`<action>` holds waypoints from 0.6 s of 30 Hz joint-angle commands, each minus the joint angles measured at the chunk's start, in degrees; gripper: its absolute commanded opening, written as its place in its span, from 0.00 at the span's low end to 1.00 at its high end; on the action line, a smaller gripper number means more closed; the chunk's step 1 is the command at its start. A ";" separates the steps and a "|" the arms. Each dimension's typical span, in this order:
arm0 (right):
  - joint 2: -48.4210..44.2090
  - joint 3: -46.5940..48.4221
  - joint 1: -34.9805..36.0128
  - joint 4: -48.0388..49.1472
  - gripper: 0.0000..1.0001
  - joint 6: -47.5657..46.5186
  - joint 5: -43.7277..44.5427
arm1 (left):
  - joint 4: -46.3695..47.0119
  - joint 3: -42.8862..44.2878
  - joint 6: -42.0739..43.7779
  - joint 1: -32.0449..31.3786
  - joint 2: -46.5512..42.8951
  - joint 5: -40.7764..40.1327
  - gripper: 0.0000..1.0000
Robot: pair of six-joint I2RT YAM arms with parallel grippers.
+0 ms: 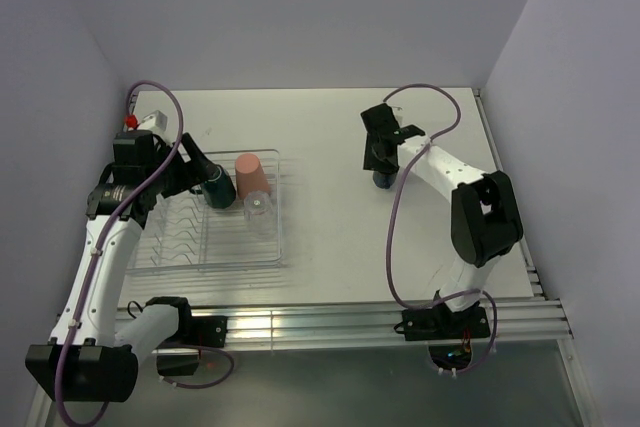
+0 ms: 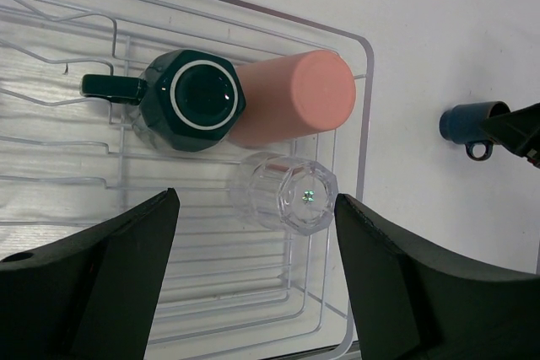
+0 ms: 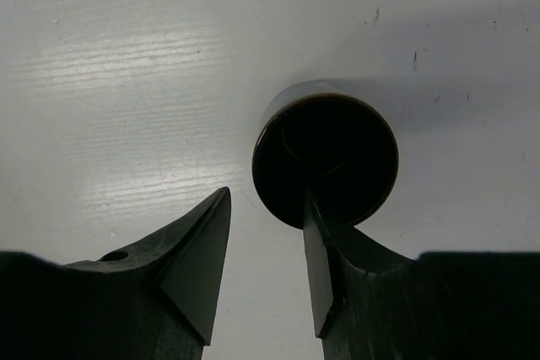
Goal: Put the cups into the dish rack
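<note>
The transparent dish rack (image 1: 170, 252) sits at the left. In it, upside down, are the dark teal mug (image 1: 220, 190), the salmon-pink tumbler (image 1: 252, 175) and one clear glass (image 1: 257, 209). They also show in the left wrist view: mug (image 2: 192, 100), tumbler (image 2: 291, 99), glass (image 2: 287, 193), rack (image 2: 364, 107). My left gripper (image 2: 255, 208) is open and empty above the rack, near the glass. The navy mug (image 3: 326, 158) stands upright on the table. My right gripper (image 3: 266, 200) is open just above it, one finger over its mouth and one outside the rim. Other glasses are out of view.
The navy mug (image 2: 471, 121) stands well right of the rack on the white table (image 1: 330, 237), its handle toward the table's front. Walls close in the table at the back and both sides. A metal rail (image 1: 340, 322) runs along the front edge.
</note>
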 commanded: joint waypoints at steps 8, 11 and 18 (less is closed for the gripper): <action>3.74 3.46 0.13 -0.12 0.37 -0.82 1.72 | 3.23 -1.12 1.27 -0.27 -0.81 2.11 0.81; 3.83 3.20 0.04 -0.21 0.36 -0.91 1.89 | 3.58 -1.73 1.18 -0.27 -0.63 2.81 0.81; 4.53 2.32 -0.22 -0.03 0.15 -1.35 1.98 | 4.11 -2.88 1.18 -0.27 -0.54 3.43 0.81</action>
